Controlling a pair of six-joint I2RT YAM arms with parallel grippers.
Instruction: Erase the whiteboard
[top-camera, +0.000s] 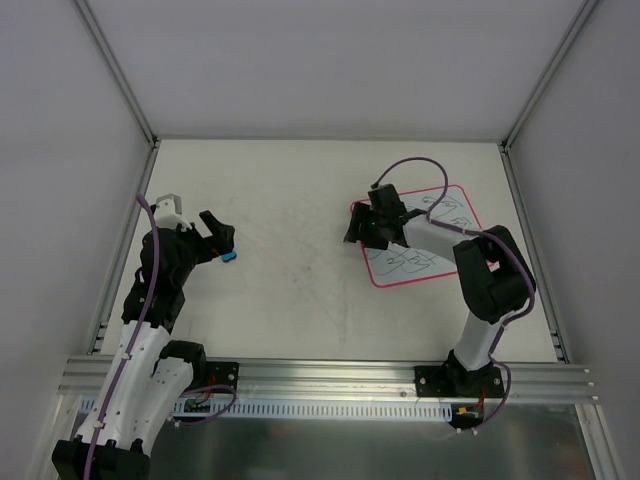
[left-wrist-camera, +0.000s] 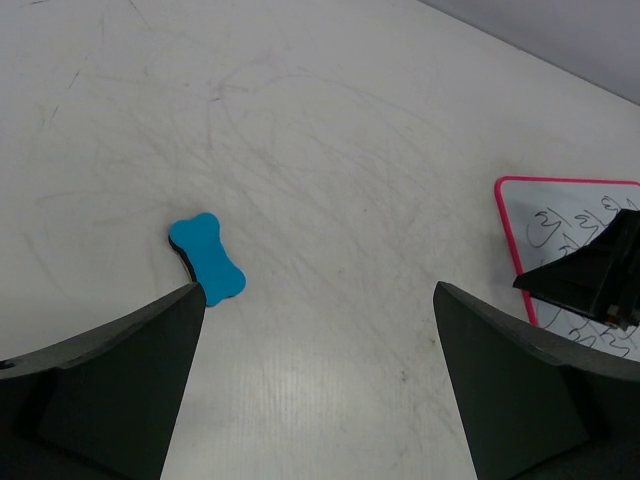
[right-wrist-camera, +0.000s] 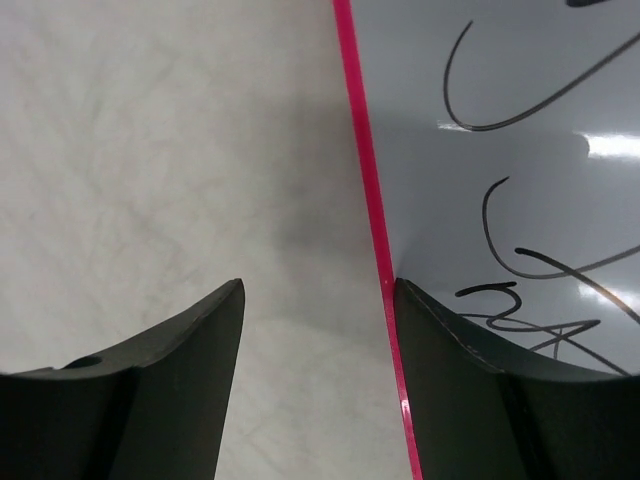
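Top external view: pink-bordered, rectangular white whiteboard (top-camera: 405, 266), darkly scribbled, lies right. The right gripper (right-wrist-camera: 318, 288) straddles its left edge, part-open and empty. The left gripper (left-wrist-camera: 316, 292) gapes empty.

The pink-bordered whiteboard (top-camera: 405, 265) is lying flat, slightly turned, on the right side, and is bearing dark scribbles

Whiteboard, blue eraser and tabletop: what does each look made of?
Whiteboard: glossy white coated sheet, probably melamine or laminate; it mirrors a light streak; pink rim looks plastic. Eraser: matte blue top, likely foam or plastic, over a dark layer, perhaps felt. Table: matte off-white, scuffed with grey streaks; material unclear.
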